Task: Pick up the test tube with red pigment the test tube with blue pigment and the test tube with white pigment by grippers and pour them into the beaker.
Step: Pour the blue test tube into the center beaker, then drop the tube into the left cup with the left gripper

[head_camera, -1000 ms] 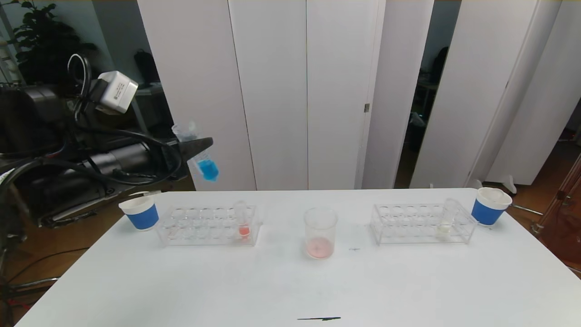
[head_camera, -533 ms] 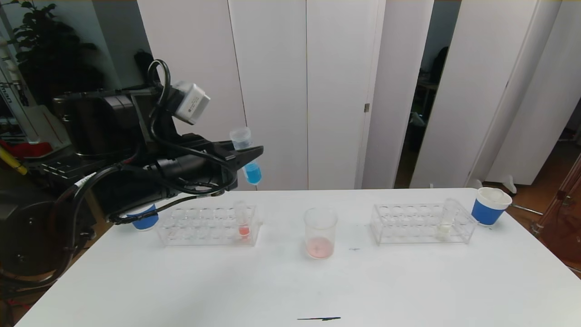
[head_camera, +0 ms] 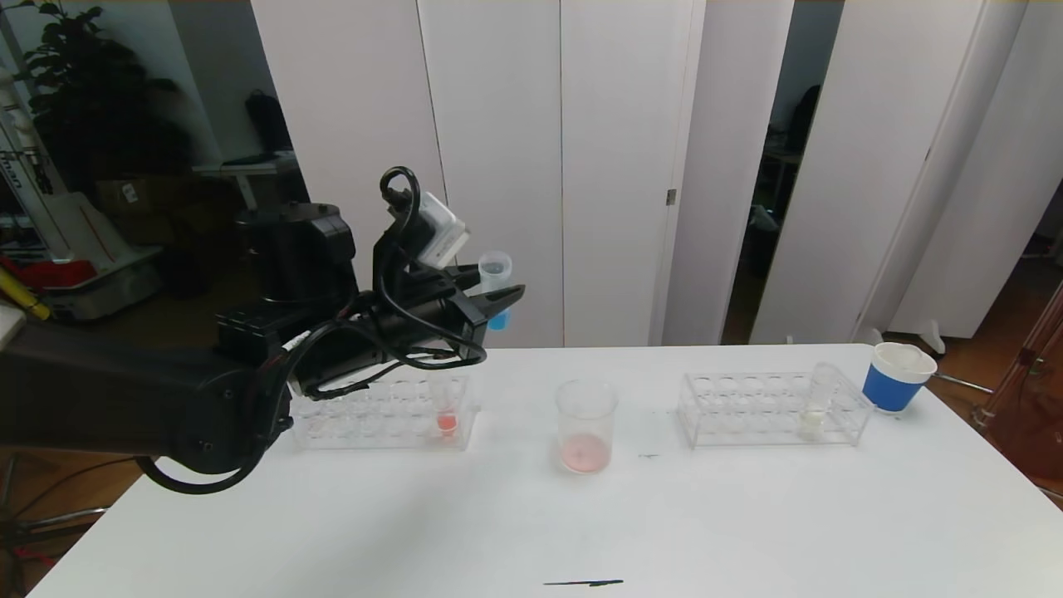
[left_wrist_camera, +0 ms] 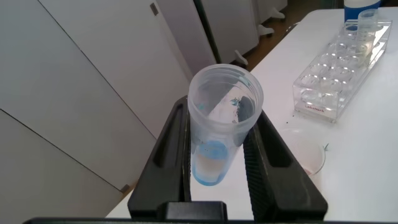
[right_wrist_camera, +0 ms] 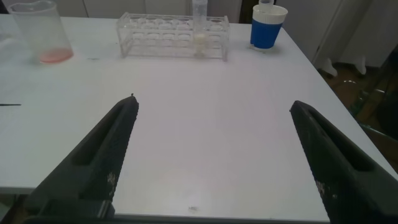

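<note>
Left gripper clamps the test tube with blue pigment upright, above the table's far left.
We judge the beaker lies nearer us and rightward, with open table around; the right gripper hangs wide apart; the test tube with white pigment stands racked beyond.
</note>
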